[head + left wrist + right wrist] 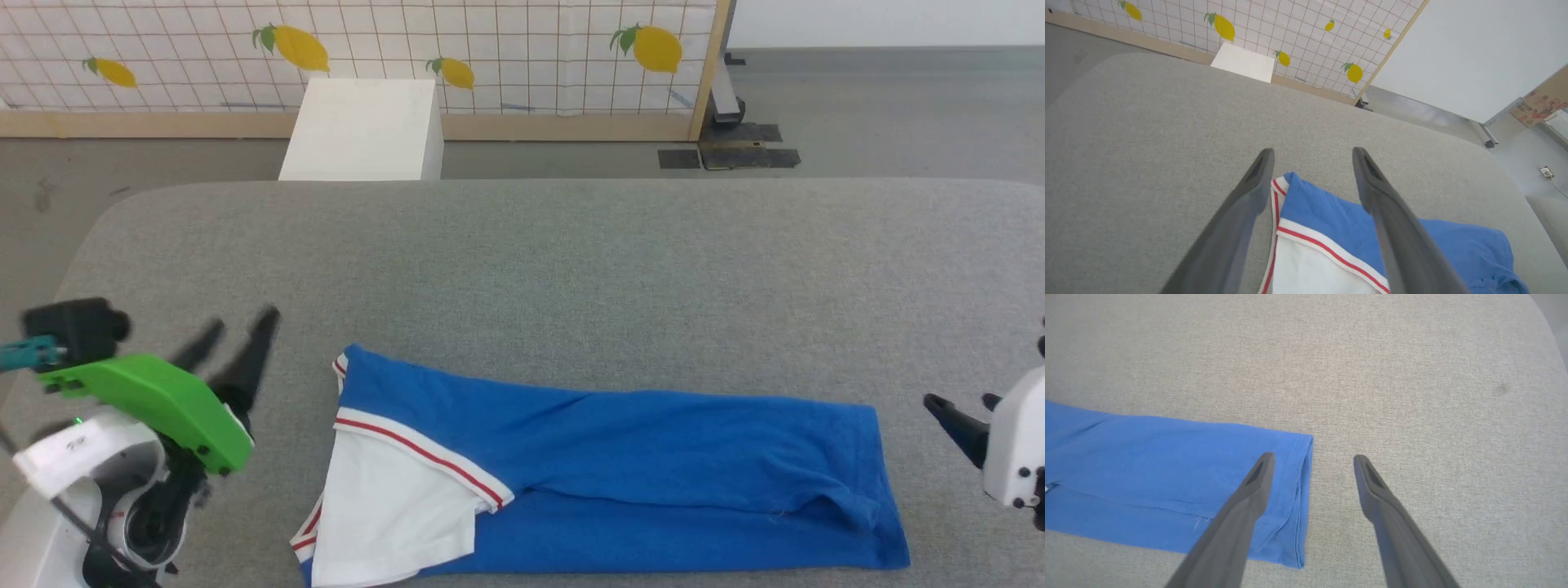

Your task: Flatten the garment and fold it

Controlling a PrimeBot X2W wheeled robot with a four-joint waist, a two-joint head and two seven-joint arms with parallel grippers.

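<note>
Garment (653, 457) lies folded into a long band on the grey worktop (571, 269), near the robot's edge. Left tool (243, 322) and right tool (959, 402) hover at its ends, both spread wide, empty.

Garment (653, 457): soft knit cloth, matt, faint creases. Table cover (571, 261): grey woven cloth, matt, fine rough grain. Left gripper (1312, 152), right gripper (1312, 457): fingers (1392, 526) dark plastic, matt, smooth. Green wrist cover (163, 400): smooth plastic, slight sheen. Screen frame (163, 124): pale bare wood. White box (363, 131): smooth, matt.
</note>
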